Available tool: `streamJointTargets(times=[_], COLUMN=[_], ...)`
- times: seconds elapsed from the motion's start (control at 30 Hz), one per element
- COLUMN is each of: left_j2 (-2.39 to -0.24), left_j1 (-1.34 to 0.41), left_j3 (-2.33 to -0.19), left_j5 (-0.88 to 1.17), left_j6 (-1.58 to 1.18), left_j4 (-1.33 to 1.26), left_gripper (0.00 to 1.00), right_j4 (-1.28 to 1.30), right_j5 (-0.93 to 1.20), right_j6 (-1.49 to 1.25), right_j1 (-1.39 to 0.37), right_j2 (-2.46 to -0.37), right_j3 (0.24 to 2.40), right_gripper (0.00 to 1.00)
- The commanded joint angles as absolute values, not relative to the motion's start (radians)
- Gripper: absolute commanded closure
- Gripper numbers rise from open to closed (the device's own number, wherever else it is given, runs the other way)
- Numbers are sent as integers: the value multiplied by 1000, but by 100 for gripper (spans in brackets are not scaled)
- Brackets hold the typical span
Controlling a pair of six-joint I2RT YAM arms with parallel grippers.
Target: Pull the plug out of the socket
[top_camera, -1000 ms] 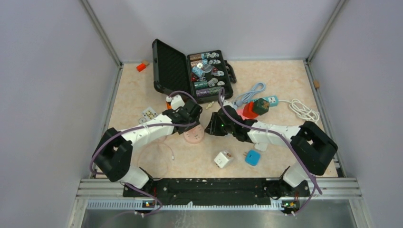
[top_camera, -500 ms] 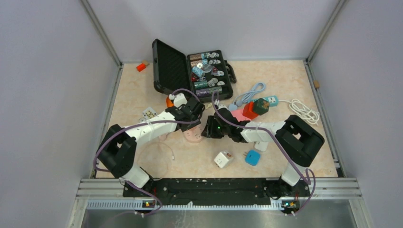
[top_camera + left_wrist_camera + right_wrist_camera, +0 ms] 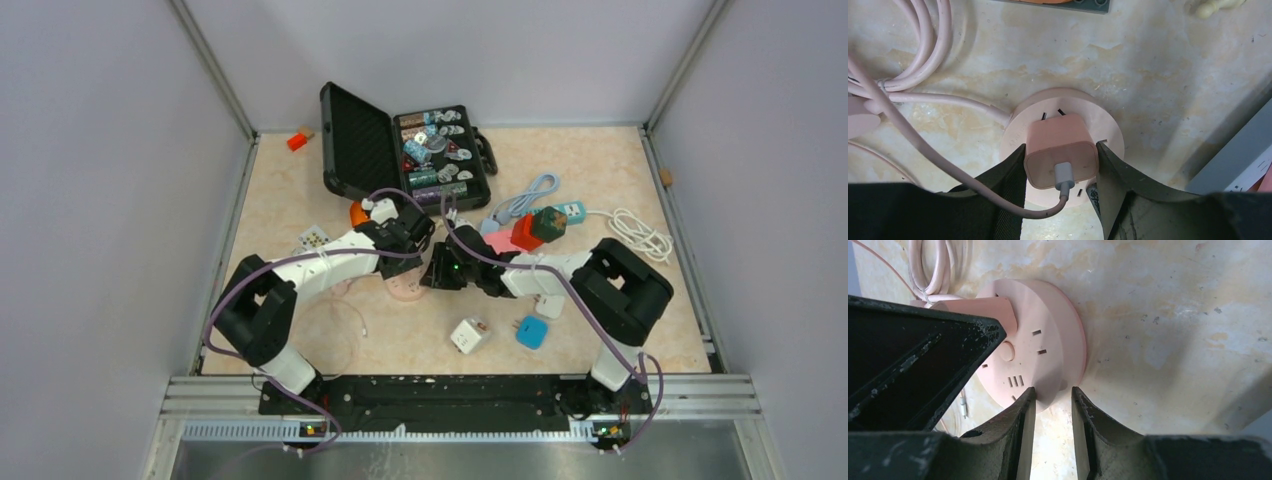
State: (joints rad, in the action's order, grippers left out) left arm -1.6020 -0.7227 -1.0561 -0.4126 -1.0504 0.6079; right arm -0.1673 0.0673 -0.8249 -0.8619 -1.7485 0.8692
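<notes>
A round pink socket (image 3: 404,290) lies flat on the table at the centre. A square pink plug (image 3: 1060,149) with a pink cable (image 3: 948,166) sits seated in the socket (image 3: 1104,131). My left gripper (image 3: 1060,161) is over the socket (image 3: 1048,340), its black fingers pressed against both sides of the plug. In the top view the left gripper (image 3: 408,240) hides the plug. My right gripper (image 3: 1053,395) comes from the right and holds its part-open fingers around the socket's rim; in the top view the right gripper (image 3: 433,274) sits at the socket's right edge.
An open black case (image 3: 405,150) of small parts stands behind. Red and green adapters (image 3: 535,228) and a white cable coil (image 3: 640,235) lie to the right. A white cube adapter (image 3: 470,334) and a blue one (image 3: 531,332) lie in front. A thin cable loop (image 3: 330,330) lies front left.
The left gripper has stayed almost still over the socket. The right gripper has moved left up to the socket's rim. The plug stays seated.
</notes>
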Motion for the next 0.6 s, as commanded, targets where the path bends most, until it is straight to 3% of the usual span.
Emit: streamJointTargets(times=[0.0, 0.57], left_j2=[-1573, -1469], left_j1=[-726, -695], left_j3=[-1104, -1027], left_j5=[-428, -313], left_j6=[-1012, -891], left_j4=[652, 612], left_gripper=[60, 69], right_j4=[-123, 106], right_j5=[59, -58], right_j6=[-809, -833], right_j1=[-876, -934], right_j2=[-1788, -1859], right_j3=[919, 1026], right_gripper=[70, 73])
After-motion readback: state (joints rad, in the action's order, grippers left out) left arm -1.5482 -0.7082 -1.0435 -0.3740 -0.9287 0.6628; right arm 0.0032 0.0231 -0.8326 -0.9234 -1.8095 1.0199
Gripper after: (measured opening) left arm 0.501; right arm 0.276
